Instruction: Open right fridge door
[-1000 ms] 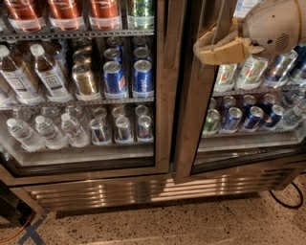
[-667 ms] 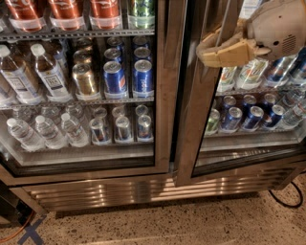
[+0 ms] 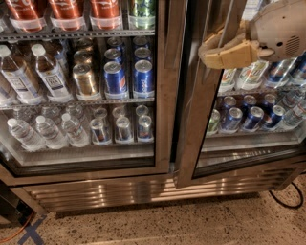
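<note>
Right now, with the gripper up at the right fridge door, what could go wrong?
The gripper sits at the inner edge of the right fridge door, which looks barely ajar. It could slip off the smooth steel and let the door fall shut. The black cable on the floor lies near the door's swing.

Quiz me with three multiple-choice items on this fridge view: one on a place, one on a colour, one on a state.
1. Where is the tan two-finger gripper?
A) in front of the glass of the steel-framed right fridge door, near its inner edge
B) out of view
C) inside, behind the glass

2. What colour are the three tall cans at the top of the steel-framed glass left door?
A) yellow
B) red
C) purple

3. The right fridge door is:
A) flush shut
B) taken off
C) slightly ajar

Answers: 1 A, it hangs at upper right over that pane; 2 B, their bodies are red; 3 C, its frame slants and a dark gap shows beside the left door.
</note>
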Available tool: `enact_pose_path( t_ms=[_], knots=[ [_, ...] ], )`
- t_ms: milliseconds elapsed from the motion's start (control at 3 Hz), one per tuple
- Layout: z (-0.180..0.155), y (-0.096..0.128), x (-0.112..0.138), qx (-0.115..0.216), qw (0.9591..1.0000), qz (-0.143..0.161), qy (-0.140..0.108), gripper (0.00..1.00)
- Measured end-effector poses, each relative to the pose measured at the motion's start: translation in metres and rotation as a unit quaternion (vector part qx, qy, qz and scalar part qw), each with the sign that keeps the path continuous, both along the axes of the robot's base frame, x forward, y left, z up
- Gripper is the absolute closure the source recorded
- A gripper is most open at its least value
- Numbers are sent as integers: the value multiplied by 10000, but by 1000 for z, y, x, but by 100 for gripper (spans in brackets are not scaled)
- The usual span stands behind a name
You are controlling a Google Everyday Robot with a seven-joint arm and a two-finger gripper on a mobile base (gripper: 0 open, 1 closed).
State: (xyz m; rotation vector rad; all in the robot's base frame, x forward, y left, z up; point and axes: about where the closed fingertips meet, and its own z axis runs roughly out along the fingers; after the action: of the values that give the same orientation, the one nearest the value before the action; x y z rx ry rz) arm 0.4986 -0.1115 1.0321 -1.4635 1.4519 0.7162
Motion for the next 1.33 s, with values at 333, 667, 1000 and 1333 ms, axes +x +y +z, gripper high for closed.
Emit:
enact_pose_path(
  t_ms=[333, 667, 1000, 1333],
  knots=[
    [4, -2, -11, 53, 10000, 48, 23, 100],
    [6, 0, -13, 4, 10000, 66, 26, 100],
    [6, -5, -20, 26, 10000, 51, 74, 100],
    [8, -5, -25, -9, 9999, 81, 92, 100]
  ],
)
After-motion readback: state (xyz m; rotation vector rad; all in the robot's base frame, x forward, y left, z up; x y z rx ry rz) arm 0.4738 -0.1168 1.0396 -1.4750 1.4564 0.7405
